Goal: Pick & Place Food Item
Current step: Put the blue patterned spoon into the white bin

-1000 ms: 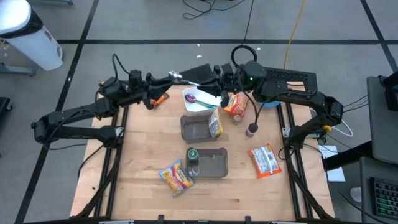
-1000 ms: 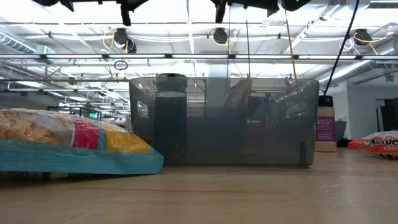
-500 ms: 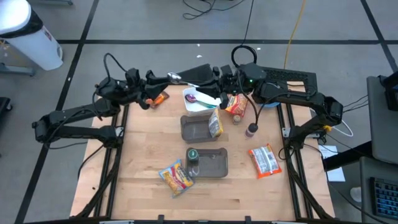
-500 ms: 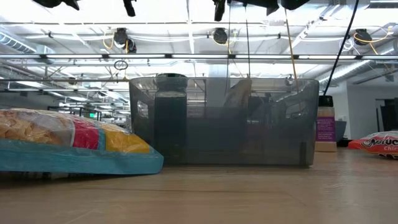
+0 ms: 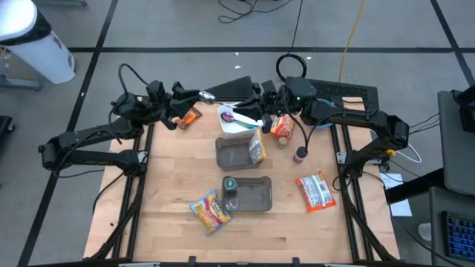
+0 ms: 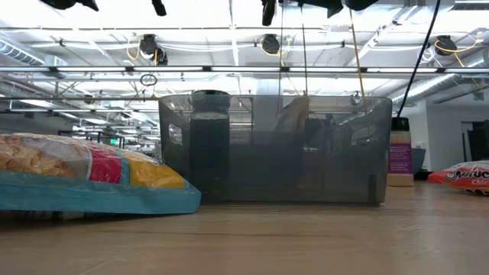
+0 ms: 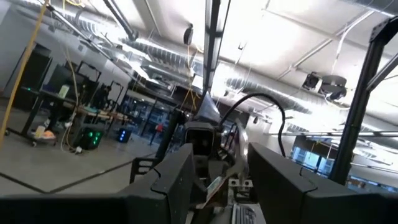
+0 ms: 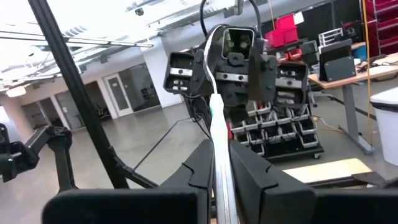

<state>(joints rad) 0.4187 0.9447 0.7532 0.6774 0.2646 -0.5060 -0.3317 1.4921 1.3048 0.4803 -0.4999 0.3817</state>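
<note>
My right gripper is high over the table's far edge, above a white bowl, and is shut on the handle of a metal spoon. The spoon runs from it toward my left gripper, which faces it a short way off to the left. My left gripper is open with nothing between its fingers. It shows open in the right wrist view, with the spoon's far end in front of it. Snack bags lie on the table. My right gripper pinches the spoon's handle between its two fingers, which lie along it. The spoon juts out past the fingertips toward the table's left, lifted clear of the table and the bowl. The fingers have the handle end; the spoon's silver head is at the far end, toward my left gripper.
A grey bin in the table's middle holds a snack bag. A second grey bin holds a dark can. A small bottle stands at the right. An orange packet lies at the far left, under my left arm.
My left gripper has drawn back a little toward the table's left edge, away from my right gripper and the spoon. The spoon has stayed with my right gripper.
</note>
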